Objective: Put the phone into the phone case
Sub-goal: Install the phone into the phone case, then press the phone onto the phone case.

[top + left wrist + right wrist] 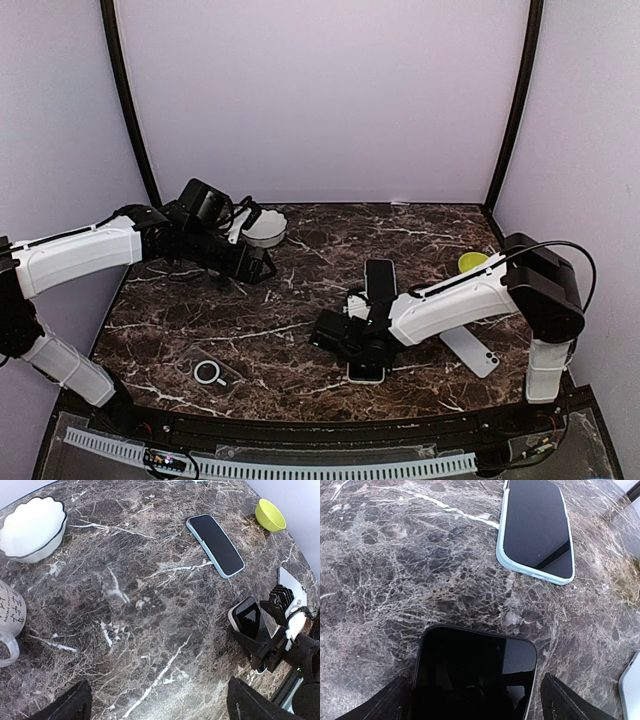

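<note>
Marble desk: phone lay apparently uncased under the wide-spread right end effector; clear case sat empty, near left; left end effector wide.

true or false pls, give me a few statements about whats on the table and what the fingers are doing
1. The clear case lies empty near the table's front left. True.
2. The green bowl sits right beside the white bowl. False: they are on opposite sides of the table.
3. The left fingers hold the mug. False: they are spread wide with nothing between them.
4. The black phone lies face up between the right fingers. True.
5. The blue-cased phone lies screen down. False: its dark screen faces up.
</note>
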`<state>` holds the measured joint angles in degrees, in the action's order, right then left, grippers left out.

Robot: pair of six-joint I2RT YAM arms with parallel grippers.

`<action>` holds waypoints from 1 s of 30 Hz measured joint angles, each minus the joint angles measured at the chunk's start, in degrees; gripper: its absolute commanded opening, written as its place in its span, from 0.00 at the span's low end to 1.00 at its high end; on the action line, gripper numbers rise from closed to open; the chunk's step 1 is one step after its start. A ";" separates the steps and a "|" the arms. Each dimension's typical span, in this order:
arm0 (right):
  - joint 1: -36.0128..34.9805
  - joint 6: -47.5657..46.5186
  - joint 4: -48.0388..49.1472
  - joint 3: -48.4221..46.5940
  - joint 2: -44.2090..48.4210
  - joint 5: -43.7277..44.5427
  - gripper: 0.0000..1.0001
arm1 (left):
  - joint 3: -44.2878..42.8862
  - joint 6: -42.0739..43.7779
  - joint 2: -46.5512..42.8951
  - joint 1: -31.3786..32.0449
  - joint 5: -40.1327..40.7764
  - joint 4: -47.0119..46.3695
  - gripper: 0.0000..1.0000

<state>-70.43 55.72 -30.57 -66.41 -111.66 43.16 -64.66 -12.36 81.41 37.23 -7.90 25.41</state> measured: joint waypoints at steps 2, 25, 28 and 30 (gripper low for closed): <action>0.00 -0.90 -0.26 -0.20 0.00 -0.04 0.90 | 0.00 0.00 0.00 0.00 -0.04 0.00 0.96; -3.28 -1.66 -11.17 -8.70 -1.86 -8.79 0.35 | 0.00 0.22 0.00 0.00 -0.66 0.00 0.96; -3.74 -0.31 -13.49 -10.29 -3.41 -7.61 0.34 | 0.00 0.22 0.00 0.00 -0.72 0.00 0.96; -3.98 0.66 -14.38 -10.36 -3.74 -6.93 0.31 | 0.00 0.22 0.00 0.00 -0.76 0.00 0.96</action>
<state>-74.41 56.38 -44.95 -76.77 -115.39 36.23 -64.66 -12.14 81.41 37.23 -8.67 25.41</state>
